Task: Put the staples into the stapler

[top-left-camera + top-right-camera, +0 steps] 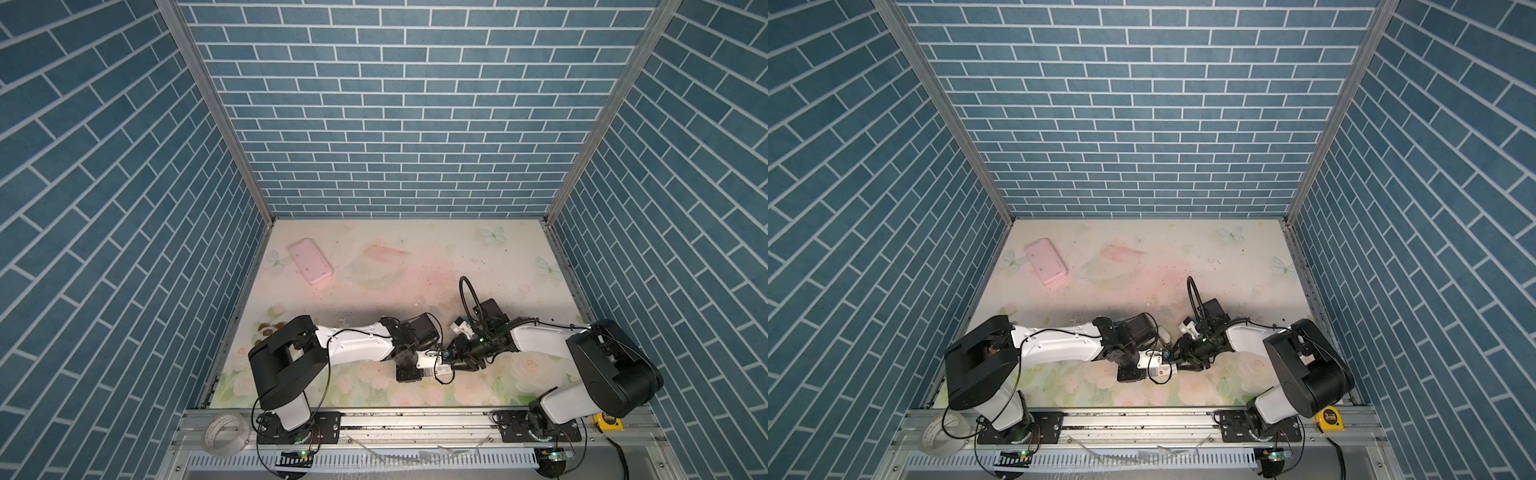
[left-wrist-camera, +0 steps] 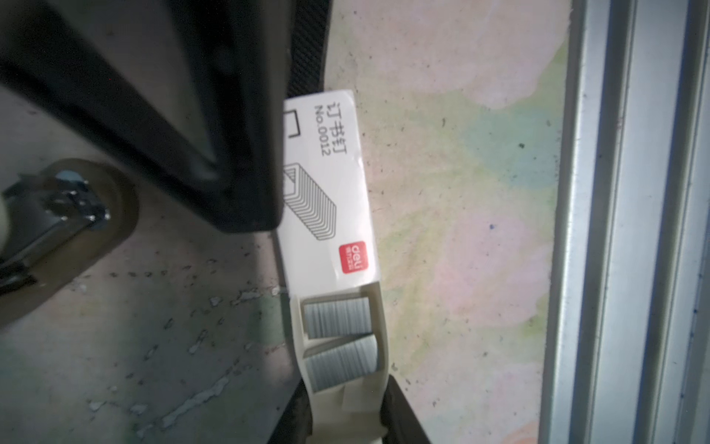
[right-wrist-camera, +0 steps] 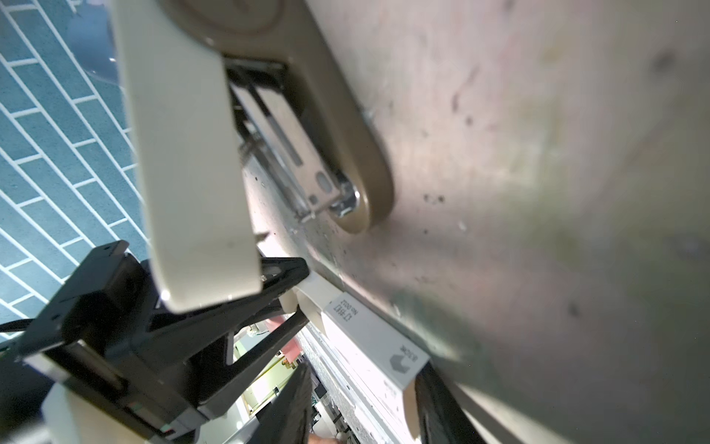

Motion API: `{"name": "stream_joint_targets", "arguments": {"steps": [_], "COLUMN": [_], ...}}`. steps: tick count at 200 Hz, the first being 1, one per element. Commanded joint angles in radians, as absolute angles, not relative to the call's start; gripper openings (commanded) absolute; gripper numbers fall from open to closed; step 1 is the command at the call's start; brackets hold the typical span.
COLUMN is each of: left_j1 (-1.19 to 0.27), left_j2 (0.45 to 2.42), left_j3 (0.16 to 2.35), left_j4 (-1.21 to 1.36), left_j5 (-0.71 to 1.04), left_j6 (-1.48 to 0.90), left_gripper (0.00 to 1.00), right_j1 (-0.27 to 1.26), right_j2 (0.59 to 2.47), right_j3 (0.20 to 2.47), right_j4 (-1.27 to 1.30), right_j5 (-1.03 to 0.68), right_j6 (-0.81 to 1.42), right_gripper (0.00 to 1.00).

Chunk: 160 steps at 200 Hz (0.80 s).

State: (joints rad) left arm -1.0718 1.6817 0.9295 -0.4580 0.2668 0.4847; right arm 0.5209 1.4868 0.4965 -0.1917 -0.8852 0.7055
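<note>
We read step as unpacking. Left gripper point(image 2: 345, 388) pinched partly closed on end of cardboard tray point(image 2: 379, 319). Right gripper point(image 3: 365, 380) half-closed, clamping white sleeve point(image 2: 326, 184). Tray sits partly out of sleeve; staples point(image 2: 338, 319) exposed in it, two strips showing. Stapler point(image 3: 365, 153) lies near, lid up. Next, we judge: slide tray fully clear, then pinch one strip; thin, loose, spills easily.

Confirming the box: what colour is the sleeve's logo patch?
Red logo patch, clearest in the left wrist view.
</note>
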Motion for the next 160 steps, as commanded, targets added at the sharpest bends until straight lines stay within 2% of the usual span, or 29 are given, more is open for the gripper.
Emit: {"name": "stream_joint_targets", "arguments": {"steps": [1, 82, 121, 160], "left_j1": [-1.068, -1.069, -1.069, -1.069], "left_j2": [1.702, 1.706, 1.714, 1.714], "left_j3": [0.945, 0.943, 0.946, 0.945], "left_j4": [-0.503, -0.491, -0.485, -0.486], "left_j5": [0.282, 0.279, 0.283, 0.288], "left_j6": [0.488, 0.483, 0.48, 0.482], "left_gripper": [0.3, 0.31, 0.31, 0.33], "right_j1": [0.498, 0.446, 0.437, 0.432], "right_j2": [1.5, 1.452, 1.438, 1.34], "right_j3": [0.453, 0.438, 0.443, 0.464], "right_j4": [-0.326, -0.403, -0.452, -0.553], "right_j5": [-0.652, -0.624, -0.542, -0.43], "right_j6": [0.652, 0.619, 0.645, 0.676], "right_gripper": [0.46, 0.46, 0.46, 0.47]}}
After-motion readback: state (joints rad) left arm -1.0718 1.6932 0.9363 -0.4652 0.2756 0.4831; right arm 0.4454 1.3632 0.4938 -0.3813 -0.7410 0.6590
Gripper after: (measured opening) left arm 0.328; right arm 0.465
